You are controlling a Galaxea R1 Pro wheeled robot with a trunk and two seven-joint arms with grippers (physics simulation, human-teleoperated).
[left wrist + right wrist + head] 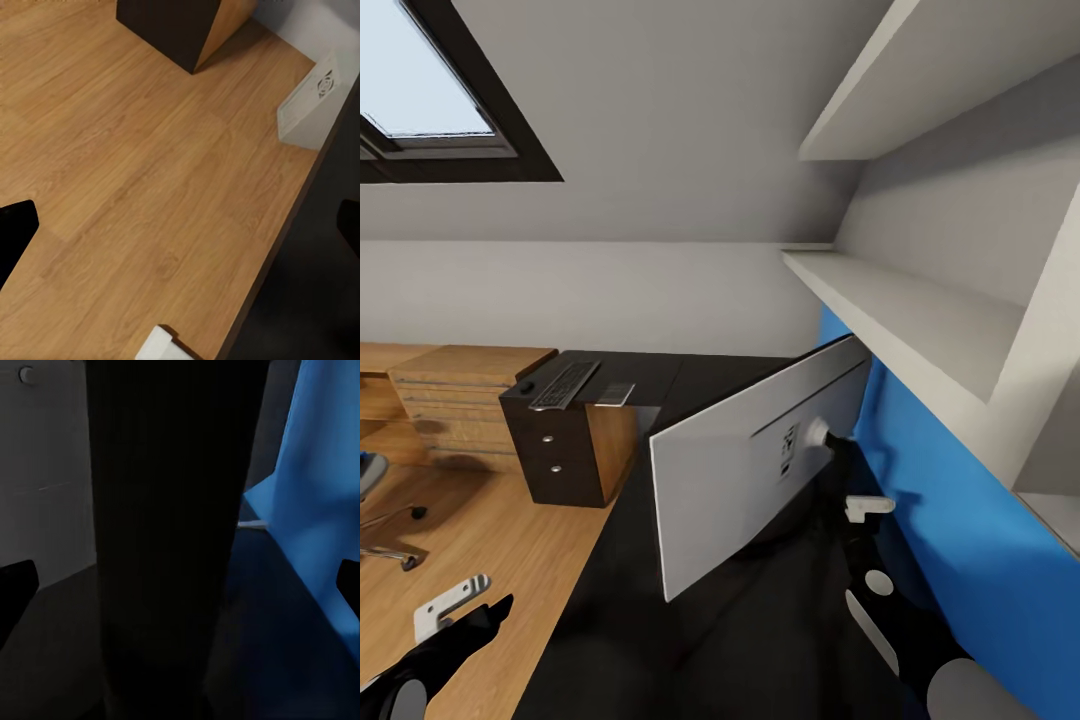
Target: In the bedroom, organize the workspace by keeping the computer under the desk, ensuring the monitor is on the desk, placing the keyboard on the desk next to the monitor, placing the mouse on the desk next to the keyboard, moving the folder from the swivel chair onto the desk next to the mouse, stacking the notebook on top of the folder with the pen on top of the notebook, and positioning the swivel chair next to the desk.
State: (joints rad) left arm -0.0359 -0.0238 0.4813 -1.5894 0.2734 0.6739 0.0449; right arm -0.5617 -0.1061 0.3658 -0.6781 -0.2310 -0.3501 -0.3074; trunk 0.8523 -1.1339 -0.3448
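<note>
Status: the wide flat monitor, seen from its pale grey matte back with a round mount hub, is on the long black L-shaped desk, tilted and facing away from the blue wall panel. Its thin black stand runs straight between the right gripper jaws. The finger tips at the wrist-view edges are spread wide either side of it; actual contact I cannot tell, so grip is unconfirmed.

Slim dark keyboard with grey-black keys lies flat at the far end of the desk, well apart from the right jaws and the monitor. A small grey flat item sits just beside it; too small to identify.

Small white boxy computer with a vent grille stands on the wood-grain floor at the desk edge, ahead of the left jaws, so under-desk looks roughly met.

Left gripper hangs over the floor, empty; the two tips in its wrist view are spread wide, so it looks open.

Chrome wheeled base of the swivel chair sits well off to the left, away from the desk.

My read: early stage. Monitor orientation, keyboard, mouse, folder, notebook, pen and chair all look left to do.

Light wooden drawer cabinet sits beyond the black drawers with silver knobs.
</note>
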